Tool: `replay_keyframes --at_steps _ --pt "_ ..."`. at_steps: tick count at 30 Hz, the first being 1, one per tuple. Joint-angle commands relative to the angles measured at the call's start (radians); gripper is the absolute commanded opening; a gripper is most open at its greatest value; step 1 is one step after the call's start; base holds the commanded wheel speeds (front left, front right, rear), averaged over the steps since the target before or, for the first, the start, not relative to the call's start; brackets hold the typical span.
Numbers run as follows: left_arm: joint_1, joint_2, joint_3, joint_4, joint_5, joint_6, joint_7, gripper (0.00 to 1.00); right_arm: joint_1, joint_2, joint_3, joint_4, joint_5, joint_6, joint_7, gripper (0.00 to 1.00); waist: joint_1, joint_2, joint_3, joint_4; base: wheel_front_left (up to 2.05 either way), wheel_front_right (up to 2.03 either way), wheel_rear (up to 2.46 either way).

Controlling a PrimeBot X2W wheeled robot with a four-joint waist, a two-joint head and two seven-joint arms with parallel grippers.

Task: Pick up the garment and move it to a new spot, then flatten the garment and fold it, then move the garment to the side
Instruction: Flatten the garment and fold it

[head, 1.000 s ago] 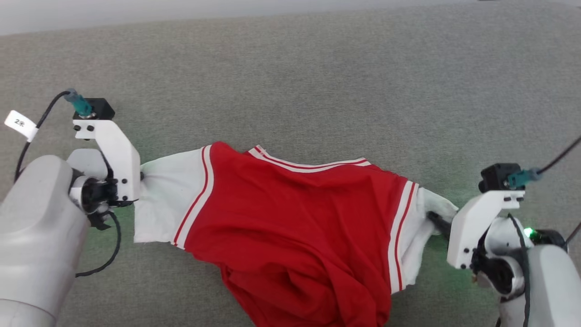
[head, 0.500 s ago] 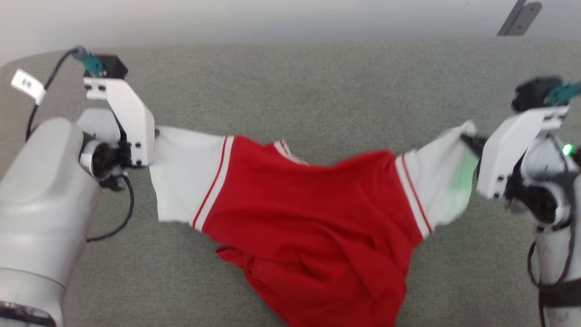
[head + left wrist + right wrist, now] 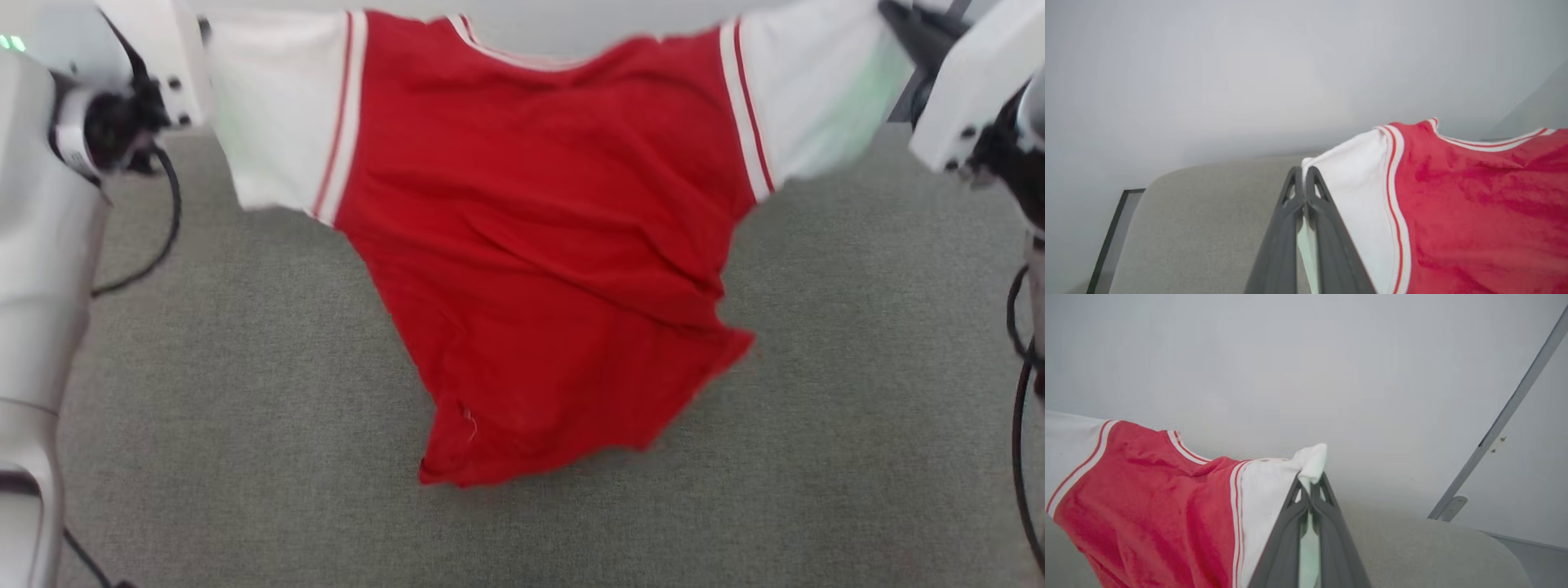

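Raised since the earlier frame, the garment (image 3: 539,245) is hanging over the table (image 3: 204,408); we are clamping one white sleeve in the left gripper (image 3: 1303,185), one in the right gripper (image 3: 1310,488), stretching it left-right.

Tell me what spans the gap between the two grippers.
The red jersey stretches between the left gripper and right gripper, both shut on it; the head view shows this.

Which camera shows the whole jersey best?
Head view: the garment hangs spread out, collar to bottom hem. The left wrist view shows one white sleeve pinched by the left gripper and some red; the right wrist view likewise, with the right gripper.
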Motion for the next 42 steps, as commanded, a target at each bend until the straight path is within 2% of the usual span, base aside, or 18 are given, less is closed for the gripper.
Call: replay_keyframes --at_steps 1,6,11,17,27,35,39,42 --pt "-0.037 0.005 0.005 -0.01 0.012 0.003 -0.02 0.0 -0.041 -0.009 0.016 0.016 0.015 0.0 -0.026 0.0 0.0 0.0 -0.007 -0.002 0.0 0.0 0.0" --pt "-0.103 0.008 0.026 -0.004 0.01 0.024 -0.058 0.0 -0.143 -0.005 0.052 0.07 0.041 0.0 -0.111 0.0 0.0 0.0 -0.02 -0.007 0.0 0.0 0.0" --pt "-0.168 0.019 0.04 0.005 0.01 0.026 -0.089 0.0 -0.24 -0.003 0.094 0.138 0.073 0.0 -0.189 0.0 0.0 0.0 -0.018 -0.019 0.0 0.0 0.0" --pt "-0.225 0.018 0.051 0.016 0.006 0.014 -0.13 0.0 -0.328 -0.011 0.123 0.227 0.081 0.0 -0.271 0.0 0.0 0.0 -0.001 -0.023 0.0 0.0 0.0" --pt "-0.326 0.001 0.058 0.058 0.033 0.0 -0.282 0.0 -0.48 -0.001 0.17 0.406 0.021 0.0 -0.44 0.0 0.0 0.0 0.094 -0.035 0.0 0.0 0.0" --pt "-0.504 -0.022 0.063 0.103 0.082 0.007 -0.49 0.0 -0.678 0.015 0.192 0.57 -0.065 0.0 -0.7 0.0 0.0 0.0 0.257 -0.036 0.0 0.0 0.0" --pt "-0.599 -0.029 0.063 0.13 0.113 -0.002 -0.628 0.0 -0.768 0.02 0.188 0.644 -0.129 0.0 -0.866 0.0 0.0 0.0 0.33 -0.034 0.0 0.0 0.0" --pt "-0.649 -0.038 0.07 0.156 0.119 -0.019 -0.728 0.0 -0.83 0.019 0.18 0.681 -0.19 0.0 -0.94 0.0 0.0 0.0 0.378 -0.03 0.0 0.0 0.0"
